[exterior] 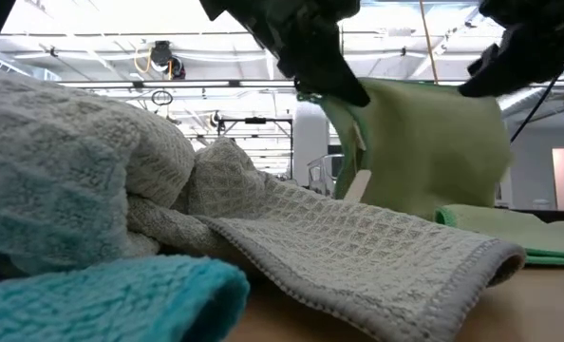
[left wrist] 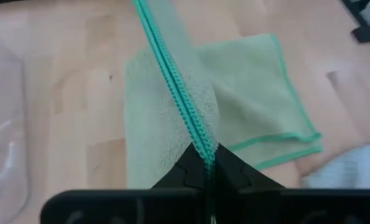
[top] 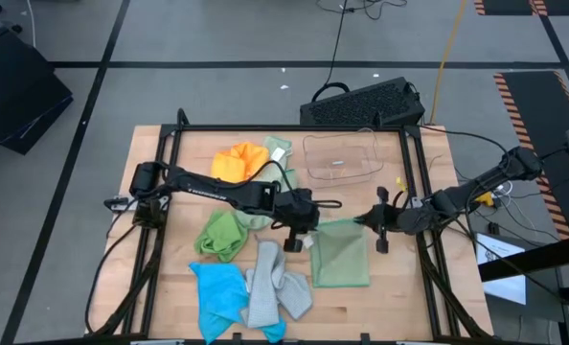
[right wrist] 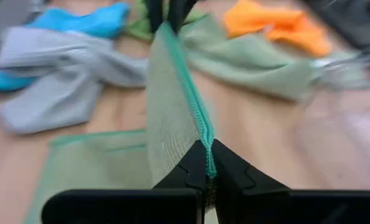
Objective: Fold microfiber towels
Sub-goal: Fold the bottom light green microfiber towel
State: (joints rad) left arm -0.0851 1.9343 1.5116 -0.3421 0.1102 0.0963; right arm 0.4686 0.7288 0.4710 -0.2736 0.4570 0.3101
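A grey floor marked with dark tape lines surrounds a pale wooden table (top: pixel 399 297) edged by a black frame, and the low view looks past it into a bright hall with white roof beams. No writing on the arms or the cloths can be read. The only container, a clear plastic bin (top: pixel 341 158) near the table's far edge, appears to hold nothing; a black box-like case lies on the floor just beyond it. The largest thing in play is the pale green towel (top: pixel 341 254), lying right of the table's middle with its far edge lifted and pulled taut between the two grippers. The left gripper (top: pixel 313 222), reaching in from the left, is clamped tight on one end of that green-stitched edge, as the left wrist view shows with the hem running straight out from its closed fingers (left wrist: pixel 197 167). The right gripper (top: pixel 369 219), reaching in from the right, pinches the other end of the same edge in just the same way. In the low view the raised part hangs like a curtain above the part lying flat. Near the front edge a grey waffle-weave towel (top: pixel 270 287) lies crumpled, overlapping a blue towel (top: pixel 217 292). A bright green towel (top: pixel 222 233) is bunched just beside the left arm, and an orange towel (top: pixel 238 161) sits behind it toward the far edge, with another pale green cloth (top: pixel 278 149) touching it.
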